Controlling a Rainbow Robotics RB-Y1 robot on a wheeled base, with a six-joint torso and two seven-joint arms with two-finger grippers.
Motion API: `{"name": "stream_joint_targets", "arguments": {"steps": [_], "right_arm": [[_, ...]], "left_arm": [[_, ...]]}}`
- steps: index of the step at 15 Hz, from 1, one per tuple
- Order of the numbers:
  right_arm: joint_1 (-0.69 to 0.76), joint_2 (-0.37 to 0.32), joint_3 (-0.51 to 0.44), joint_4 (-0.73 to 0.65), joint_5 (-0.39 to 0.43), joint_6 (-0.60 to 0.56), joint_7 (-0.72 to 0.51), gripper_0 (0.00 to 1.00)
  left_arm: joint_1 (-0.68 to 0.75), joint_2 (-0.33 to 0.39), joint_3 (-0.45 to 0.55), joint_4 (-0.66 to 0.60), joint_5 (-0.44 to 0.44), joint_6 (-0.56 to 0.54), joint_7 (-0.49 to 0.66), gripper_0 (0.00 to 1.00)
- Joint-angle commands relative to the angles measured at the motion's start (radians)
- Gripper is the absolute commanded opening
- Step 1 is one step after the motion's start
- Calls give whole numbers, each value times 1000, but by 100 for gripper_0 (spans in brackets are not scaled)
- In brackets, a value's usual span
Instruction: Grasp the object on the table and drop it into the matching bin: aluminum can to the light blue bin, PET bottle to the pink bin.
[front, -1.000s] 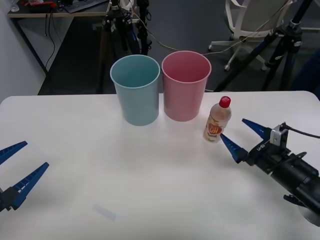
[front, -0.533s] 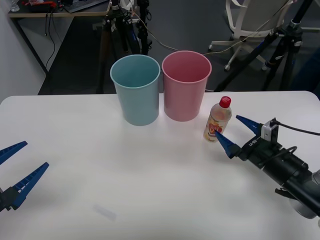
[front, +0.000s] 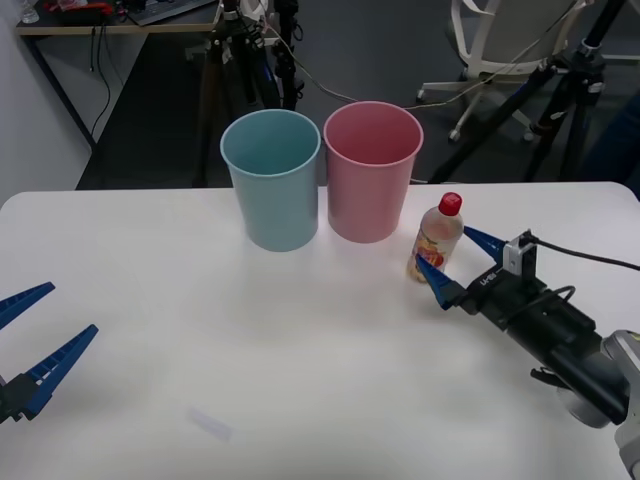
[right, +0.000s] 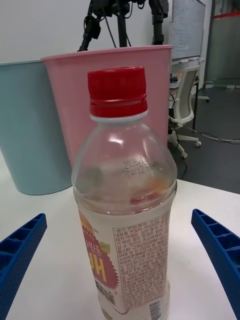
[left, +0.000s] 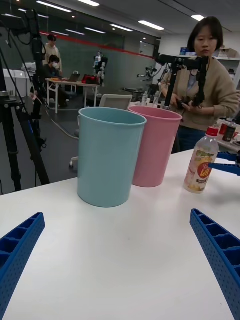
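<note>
The right gripper (front: 452, 255) is held low over the table (front: 300, 350) near its right edge, fingers spread either side of the PET bottle (front: 436, 238). Label text is not legible. The left gripper (front: 35, 335) is parked spread at the left edge.

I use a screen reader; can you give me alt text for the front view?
The right gripper, open, flanks a red-capped PET bottle standing on the white table. Beside the bottle stands the pink bin, then the light blue bin. The left gripper waits open at the table's near left.

PET bottle (right: 125, 210): clear glossy plastic | pink bin (front: 370, 170): smooth, perhaps matt plastic
</note>
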Motion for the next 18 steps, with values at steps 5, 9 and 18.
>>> {"name": "stream_joint_targets", "arguments": {"steps": [5, 9, 18], "right_arm": [[-35, 2, 71, -1, -12, 108, 12, 100], [-47, 14, 78, 0, -14, 138, 18, 100], [-52, 32, 75, -1, -14, 154, 53, 100]], "left_arm": [[0, 0, 0, 0, 0, 0, 0, 100], [0, 0, 0, 0, 0, 0, 0, 100], [0, 0, 0, 0, 0, 0, 0, 100]]}}
